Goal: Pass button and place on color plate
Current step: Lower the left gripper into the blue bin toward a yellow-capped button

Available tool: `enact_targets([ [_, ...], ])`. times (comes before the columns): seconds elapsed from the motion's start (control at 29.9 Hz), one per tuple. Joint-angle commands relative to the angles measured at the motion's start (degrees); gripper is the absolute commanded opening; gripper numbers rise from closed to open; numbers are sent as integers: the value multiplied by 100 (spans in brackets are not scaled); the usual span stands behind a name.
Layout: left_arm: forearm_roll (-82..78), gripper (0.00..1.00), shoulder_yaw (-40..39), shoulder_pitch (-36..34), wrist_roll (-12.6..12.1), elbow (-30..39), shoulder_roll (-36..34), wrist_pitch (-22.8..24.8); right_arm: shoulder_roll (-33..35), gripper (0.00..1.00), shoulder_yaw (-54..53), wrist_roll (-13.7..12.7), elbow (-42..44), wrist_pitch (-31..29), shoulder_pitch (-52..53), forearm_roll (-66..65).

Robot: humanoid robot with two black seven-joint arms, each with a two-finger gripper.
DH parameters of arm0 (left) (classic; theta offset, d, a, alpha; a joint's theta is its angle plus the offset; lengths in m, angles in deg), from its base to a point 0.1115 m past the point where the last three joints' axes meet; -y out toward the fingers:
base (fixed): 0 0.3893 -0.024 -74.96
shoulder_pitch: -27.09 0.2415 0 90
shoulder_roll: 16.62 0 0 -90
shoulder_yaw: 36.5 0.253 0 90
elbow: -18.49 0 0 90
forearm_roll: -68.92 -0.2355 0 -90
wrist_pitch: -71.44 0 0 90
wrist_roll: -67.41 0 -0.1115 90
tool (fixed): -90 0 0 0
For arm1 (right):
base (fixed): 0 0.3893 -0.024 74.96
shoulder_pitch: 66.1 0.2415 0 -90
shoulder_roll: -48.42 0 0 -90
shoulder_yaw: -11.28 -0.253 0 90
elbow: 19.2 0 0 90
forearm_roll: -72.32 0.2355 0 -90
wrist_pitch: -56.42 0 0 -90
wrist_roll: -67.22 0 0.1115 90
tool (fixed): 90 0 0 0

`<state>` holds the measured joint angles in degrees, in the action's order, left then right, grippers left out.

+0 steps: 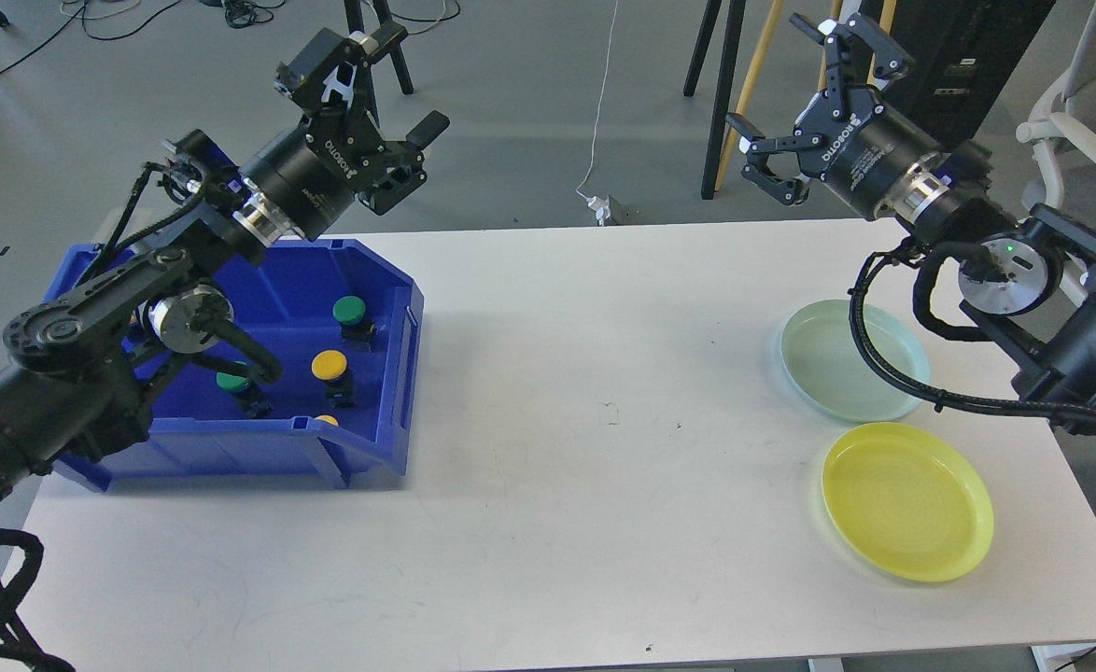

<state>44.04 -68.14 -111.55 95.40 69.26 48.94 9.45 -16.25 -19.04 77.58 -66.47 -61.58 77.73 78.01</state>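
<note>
Buttons, small round-capped pushbuttons on black bodies, all sit inside the blue plastic bin [361, 439], below and nearer the camera than the left gripper [371, 107]: one green-capped button [349, 310] near the bin's far side, one yellow-capped button [330, 365] toward the middle, a second green-capped button [231, 381] partly behind the left arm, and a sliver of another yellow cap [326, 420] at the near wall. None is held.

Left gripper hangs raised above the bin's far rim, jaws spread apart, empty. Right gripper [814, 112] hangs raised beyond the white table [585, 467], jaws also spread, empty, with the pale green round plate [823, 359] and the yellow round plate [907, 499] below and nearer the camera than its jaws.

Task reads as not started; first pick still to be made.

Risks, as judged:
- Left arm links cover part of the bin, so the nearer green button is half hidden; a descent there could clip the bin wall or knock it over.
- Yellow button at the near wall has little room around it for jaws.
- Buttons are small and top-heavy looking; an off-centre pinch may tip one.
- Handover in mid-air between two wide jaws could drop the piece onto the table.
- Colour mix-up: green caps belong on the pale green plate, yellow on yellow.
- Right arm's cable loop hangs over the green plate and could snag or nudge it.
</note>
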Motion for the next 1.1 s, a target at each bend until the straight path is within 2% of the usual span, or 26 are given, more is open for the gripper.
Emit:
enact_targets([
  [0.0, 9, 100, -193, -5, 0, -94, -26, -1, 7, 100, -79, 2, 156, 0, -22, -16],
  [0.1, 26, 100, -228, -76, 0, -287, -87, -1, 7, 100, -97, 19, 174, 0, -13, -16],
  [0.2, 123, 100, -316, -67, 0, -779, -26, -1, -2, 100, -158, 37, 209, 0, -13, -16],
  [0.3, 176, 100, -483, -58, 0, -719, 273, -1, 7, 100, -325, 55, 314, 0, -22, -7],
  [0.43, 62, 100, -1019, 293, 0, 456, 203, -1, 24, 100, -834, 37, 253, 0, -469, 203],
  [0.5, -235, 100, -924, 320, 0, 1141, -251, -1, 103, 100, -967, -15, 244, 0, -637, 440],
  [0.6, -921, 99, 39, 119, 0, 1767, -1314, -1, 270, 100, -880, -25, 200, 0, -708, 459],
  [0.77, -2446, 99, 2341, -1232, 0, 1813, -2449, -1, 587, 100, -642, -51, -28, 0, -822, 450],
  [0.84, -3370, 99, 2950, -1647, 0, 1813, -2635, -1, 587, 100, -625, -60, -28, 0, -831, 442],
  [0.97, -5356, 98, 4207, -2175, 0, 1620, -2610, -366, 587, 100, -598, -95, -55, 0, -875, 415],
  [1.07, -6159, 97, 4648, -2229, 0, 1287, -2383, -577, 596, 100, -589, -393, -46, 0, -787, 240],
])
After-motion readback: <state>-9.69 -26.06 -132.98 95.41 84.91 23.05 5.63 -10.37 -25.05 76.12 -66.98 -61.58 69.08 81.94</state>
